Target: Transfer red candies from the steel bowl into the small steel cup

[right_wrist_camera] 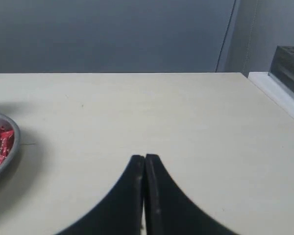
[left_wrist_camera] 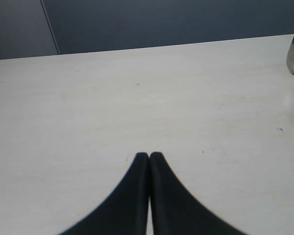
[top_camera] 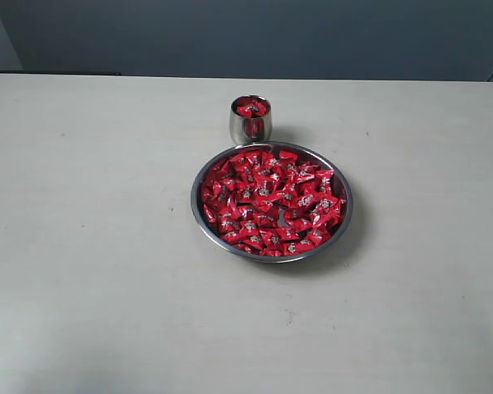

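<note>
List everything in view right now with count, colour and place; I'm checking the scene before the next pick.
table: one, pale beige, under everything.
steel bowl: one, silver, mid-table.
small steel cup: one, silver, upright just behind the bowl.
red candies: many, red, filling the bowl; a few more in the cup.
wall: one, dark blue-grey, behind the table.
left end effector: one, black, shut and empty, over bare table away from the cup.
right end effector: one, black, shut and empty, over bare table away from the bowl.
</note>
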Robot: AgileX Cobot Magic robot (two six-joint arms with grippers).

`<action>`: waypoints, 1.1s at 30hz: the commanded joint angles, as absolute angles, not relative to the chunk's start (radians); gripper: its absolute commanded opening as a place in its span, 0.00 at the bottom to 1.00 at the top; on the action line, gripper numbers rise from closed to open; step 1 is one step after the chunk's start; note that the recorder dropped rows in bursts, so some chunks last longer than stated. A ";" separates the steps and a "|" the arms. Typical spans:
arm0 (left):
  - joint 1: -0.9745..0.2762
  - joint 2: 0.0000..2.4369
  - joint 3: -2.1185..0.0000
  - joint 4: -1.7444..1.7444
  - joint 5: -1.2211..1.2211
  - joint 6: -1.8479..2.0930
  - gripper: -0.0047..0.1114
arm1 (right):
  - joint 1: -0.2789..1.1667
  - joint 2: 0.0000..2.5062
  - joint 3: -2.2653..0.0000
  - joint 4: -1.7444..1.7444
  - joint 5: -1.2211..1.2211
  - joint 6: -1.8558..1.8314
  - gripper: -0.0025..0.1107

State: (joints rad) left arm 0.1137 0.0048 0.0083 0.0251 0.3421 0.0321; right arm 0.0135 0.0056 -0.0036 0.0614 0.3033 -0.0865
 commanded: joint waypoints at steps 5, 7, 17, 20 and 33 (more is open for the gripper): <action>0.108 0.000 0.000 0.027 0.335 0.029 0.04 | 0.037 0.000 0.000 0.053 0.307 -0.087 0.02; 0.108 0.000 0.000 0.027 0.335 0.029 0.04 | 0.057 0.000 0.000 0.053 0.307 -0.087 0.02; 0.108 0.000 0.000 0.027 0.335 0.029 0.04 | 0.082 0.000 0.000 0.053 0.307 -0.087 0.02; 0.108 0.000 0.000 0.027 0.335 0.029 0.04 | 0.082 0.000 0.000 0.053 0.307 -0.087 0.02; 0.108 0.000 0.000 0.027 0.335 0.029 0.04 | 0.081 0.000 0.000 0.055 0.307 -0.087 0.02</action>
